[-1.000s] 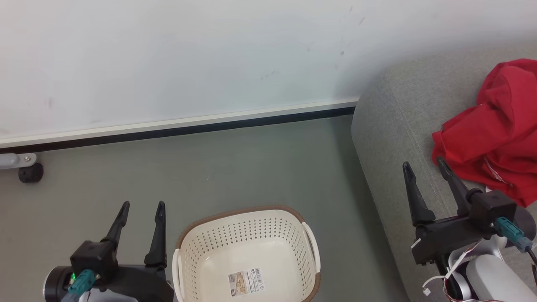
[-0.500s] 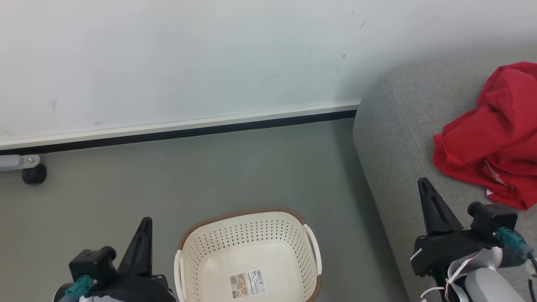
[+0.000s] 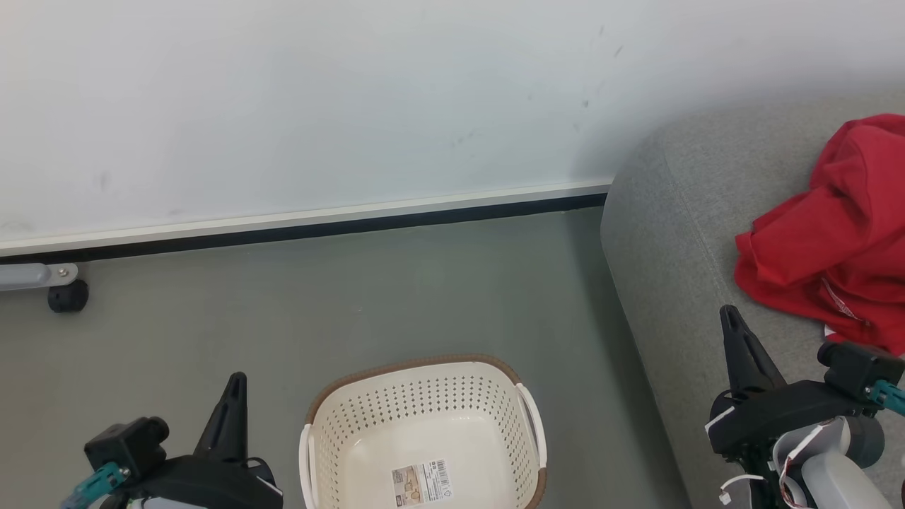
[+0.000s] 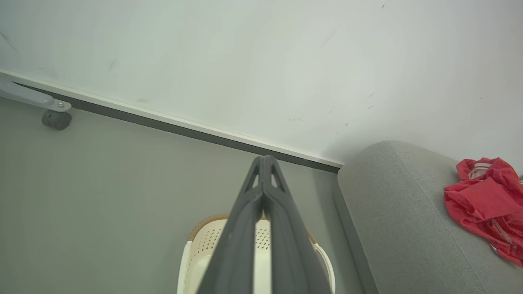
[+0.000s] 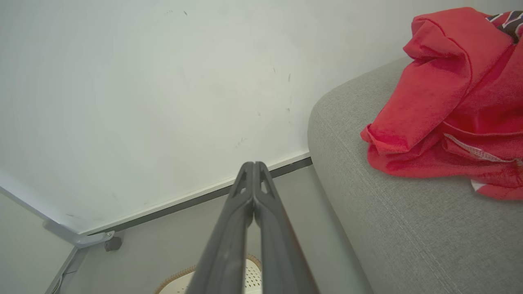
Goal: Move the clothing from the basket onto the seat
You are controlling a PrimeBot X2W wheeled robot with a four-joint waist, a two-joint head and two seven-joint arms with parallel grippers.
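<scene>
A: Where's the clothing (image 3: 827,240)?
B: Right edge of the frame, heaped on the seat (image 3: 672,233). The heap covers the upper-middle part of that edge, partly cut off.
A: And the basket (image 3: 424,406)?
B: Bottom centre, on the floor (image 3: 353,297). What shows of its inside is bare (just a label sticker (image 3: 422,481) on the bottom).
A: Grippers?
B: Both closed, fingers pressed together, holding nothing. The left gripper (image 3: 235,385) is lower left, just beside the basket's left wall. The right gripper (image 3: 732,325) is lower right, over the seat. The clothing lies up and right of it, near but apart.
A: So the right arm is nearer the clothing.
B: Yes. My read: clothing still to fetch, transfer not done yet.
</scene>
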